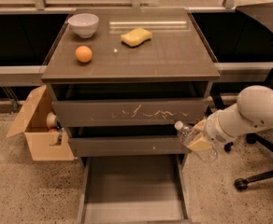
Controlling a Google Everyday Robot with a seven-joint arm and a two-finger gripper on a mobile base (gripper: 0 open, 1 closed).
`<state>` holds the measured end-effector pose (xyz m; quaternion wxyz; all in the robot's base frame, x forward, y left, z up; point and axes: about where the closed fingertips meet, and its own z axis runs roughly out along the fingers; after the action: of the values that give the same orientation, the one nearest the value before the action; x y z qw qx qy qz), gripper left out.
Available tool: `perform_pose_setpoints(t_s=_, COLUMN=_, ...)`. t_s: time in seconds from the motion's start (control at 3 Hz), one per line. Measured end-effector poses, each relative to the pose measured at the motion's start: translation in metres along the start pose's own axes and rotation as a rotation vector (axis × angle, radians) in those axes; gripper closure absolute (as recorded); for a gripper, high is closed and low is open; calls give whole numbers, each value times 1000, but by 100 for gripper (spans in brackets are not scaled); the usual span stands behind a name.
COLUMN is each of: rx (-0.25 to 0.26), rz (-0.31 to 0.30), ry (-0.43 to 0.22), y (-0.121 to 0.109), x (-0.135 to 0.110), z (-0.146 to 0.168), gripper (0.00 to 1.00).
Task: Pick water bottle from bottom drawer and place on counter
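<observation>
While your gripper (200,143) hangs just right of the cabinet, level with the middle drawer front (127,146), you see its fingers clamped on the water bottle (187,134), tilted with its cap up-left. The bottom drawer (132,190) stands open below. The counter (174,55) bears a bowl (83,24), an orange (83,54) and a sponge (136,36).

A: What's up top?
B: A white bowl (83,24) at the back left, an orange (83,54) in front of it, a yellow sponge (136,36) off to their right, all apart.
A: And lower down?
B: A scratched drawer front (129,112) above a plain drawer front (127,146), with the gripper (198,141) by the plain one's right end. An open cardboard box (38,129) stands on the speckled floor (24,195) at left, and a chair base (260,176) at right.
</observation>
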<state>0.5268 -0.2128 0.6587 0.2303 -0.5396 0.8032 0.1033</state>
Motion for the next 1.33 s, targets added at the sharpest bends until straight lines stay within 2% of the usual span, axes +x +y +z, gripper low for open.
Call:
perform_pose_setpoints(t_s=0.33, rx=32, rz=-80, ry=-15, y=-10, x=-21, z=-35, gripper=100)
perform_pose_setpoints(t_s=0.67, rx=108, rz=-219, ry=-9, y=-26, x=-63, z=-97, gripper=100)
perform_pose_setpoints(t_s=1.0, rx=191, rz=-359, ry=25, y=-43, x=-115, z=-154, gripper=100)
perform_pose_setpoints(t_s=1.33, rx=191, rz=-359, ry=25, y=-43, x=-115, z=-154, gripper=100)
